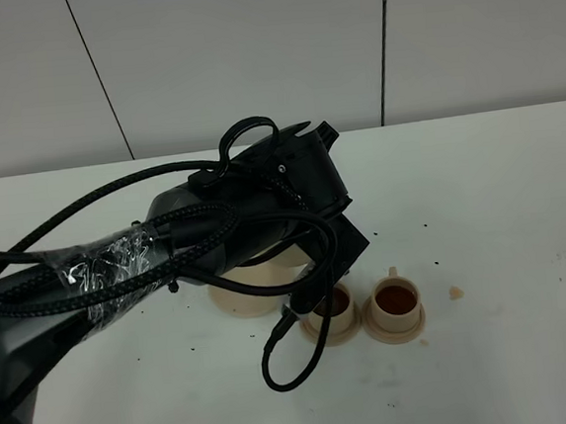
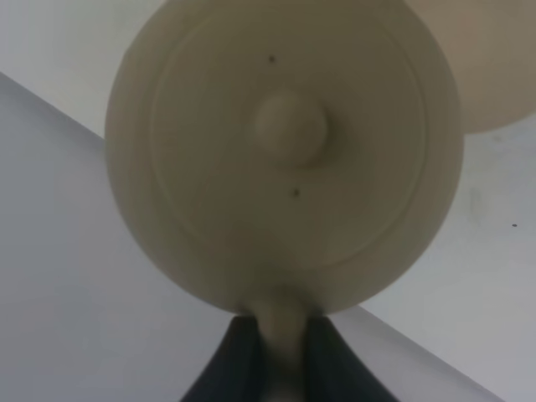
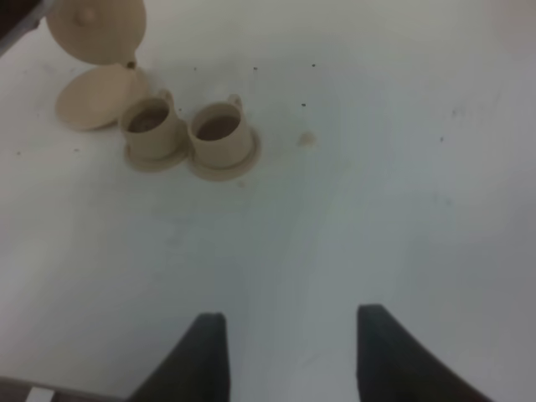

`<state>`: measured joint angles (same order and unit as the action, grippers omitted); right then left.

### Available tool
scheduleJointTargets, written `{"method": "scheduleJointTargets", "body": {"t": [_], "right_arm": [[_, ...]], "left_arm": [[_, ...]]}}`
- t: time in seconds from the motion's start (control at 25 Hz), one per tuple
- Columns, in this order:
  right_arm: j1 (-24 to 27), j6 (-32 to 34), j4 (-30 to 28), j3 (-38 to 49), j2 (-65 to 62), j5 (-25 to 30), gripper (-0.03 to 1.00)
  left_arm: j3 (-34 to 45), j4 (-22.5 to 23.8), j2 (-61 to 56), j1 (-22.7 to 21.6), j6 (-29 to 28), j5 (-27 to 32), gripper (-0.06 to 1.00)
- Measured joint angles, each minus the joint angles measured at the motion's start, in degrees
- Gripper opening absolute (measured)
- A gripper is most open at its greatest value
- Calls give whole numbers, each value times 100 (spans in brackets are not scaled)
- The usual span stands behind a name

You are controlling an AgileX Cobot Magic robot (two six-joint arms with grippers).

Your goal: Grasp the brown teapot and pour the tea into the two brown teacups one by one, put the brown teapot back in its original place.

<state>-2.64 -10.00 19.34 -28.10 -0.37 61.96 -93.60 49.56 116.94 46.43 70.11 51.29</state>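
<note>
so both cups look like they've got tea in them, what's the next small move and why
Probably tip the brown teapot level: it hangs in the left jaws with both brown teacups dark with tea, and its large saucer beside them bare.

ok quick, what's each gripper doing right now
left gripper: jaws shut on the brown teapot at its handle, teapot lifted.
right gripper: jaws open, holding nothing, over bare table.

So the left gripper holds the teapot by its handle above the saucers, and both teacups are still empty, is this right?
Not quite. Both teacups already hold dark tea, as the right wrist view shows. The rest stands: the left gripper holds the teapot by its handle.
</note>
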Motion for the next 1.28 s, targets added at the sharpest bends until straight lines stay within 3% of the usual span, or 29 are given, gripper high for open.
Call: {"method": "scheduleJointTargets", "body": {"t": [0.84, 1.28], "right_arm": [[0, 0, 0, 0, 0, 0, 35], [0, 0, 0, 0, 0, 0, 35]], "left_arm": [[0, -122, 73, 6, -399, -5, 17], [0, -561, 67, 6, -752, 402, 17]]}}
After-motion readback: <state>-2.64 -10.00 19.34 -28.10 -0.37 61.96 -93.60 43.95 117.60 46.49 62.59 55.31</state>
